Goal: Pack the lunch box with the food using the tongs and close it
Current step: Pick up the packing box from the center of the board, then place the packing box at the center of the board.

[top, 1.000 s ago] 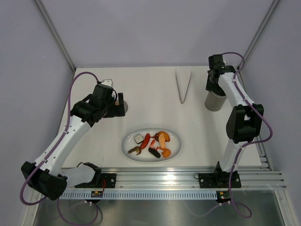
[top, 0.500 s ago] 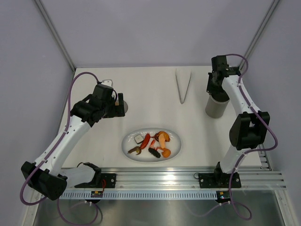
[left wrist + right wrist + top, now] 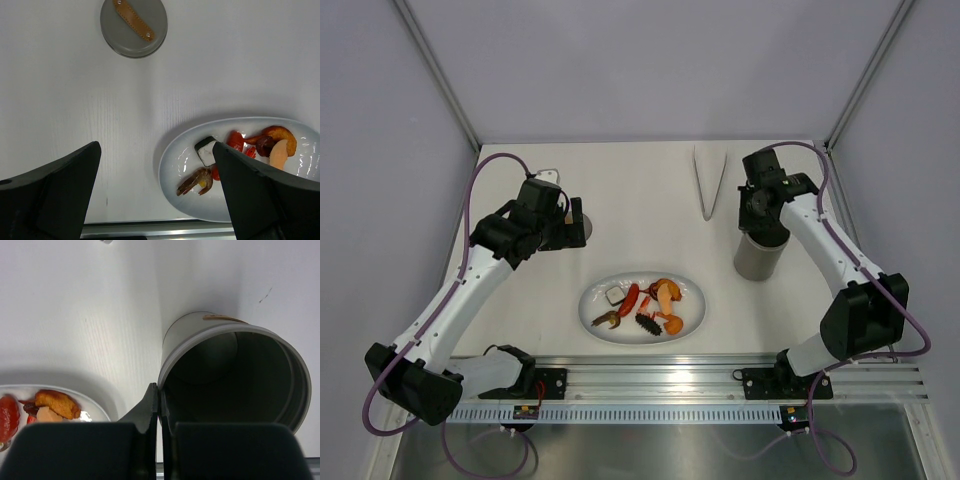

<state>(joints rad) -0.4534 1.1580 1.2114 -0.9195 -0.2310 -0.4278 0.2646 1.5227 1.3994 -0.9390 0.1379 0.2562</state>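
From above, the right gripper (image 3: 760,205) is pinched on the rim of the open lunch box (image 3: 757,258). The box sits toward the right side of the table (image 3: 620,180), between the tongs (image 3: 708,182) lying near the far edge and the white plate (image 3: 690,295) of food (image 3: 645,305) by the near edge. Whether the box's base rests on the table cannot be told. The step looks like placing the box for packing: keep it upright and set it down just beside the plate's right end without nudging the plate. Let go only once it stands flat, with the way to the tongs left clear. The left gripper (image 3: 572,228) hangs over the left part of the table. Its wrist camera shows its fingers (image 3: 55,200) spread as wide as they go, holding and touching nothing. The lid (image 3: 133,27) lies flat on the table beyond them, handle up, well apart from the plate's left end. The right wrist camera shows that gripper's fingers (image 3: 150,412) pressed together with the box's thin wall nipped between them at the rim. The box is empty inside, and the plate's end lies near, to its left.
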